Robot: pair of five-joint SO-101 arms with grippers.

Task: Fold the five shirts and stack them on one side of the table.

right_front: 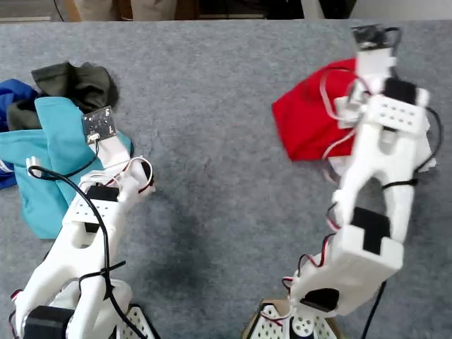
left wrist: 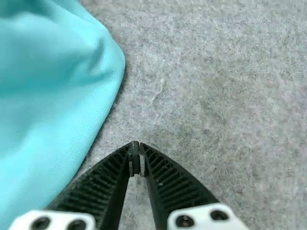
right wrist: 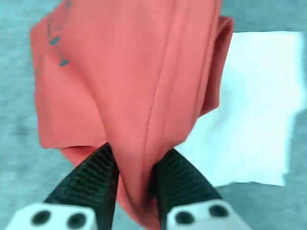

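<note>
My left gripper (left wrist: 135, 159) is shut with nothing in it, its tips just above the grey table beside the edge of a teal shirt (left wrist: 48, 96). From above, that gripper (right_front: 101, 131) hangs just right of the teal shirt (right_front: 46, 162) at the table's left. My right gripper (right wrist: 136, 167) is shut on a fold of the red shirt (right wrist: 129, 81), which hangs from it over a flat white shirt (right wrist: 259, 110). In the high view the red shirt (right_front: 307, 120) sits at the right, with the right gripper (right_front: 353, 95) at its edge.
A dark olive shirt (right_front: 78, 81) and a blue shirt (right_front: 10, 95) lie bunched behind the teal one at the far left. Grey felt table (right_front: 212, 141) stretches bare between the two arms. The arm bases stand at the near edge.
</note>
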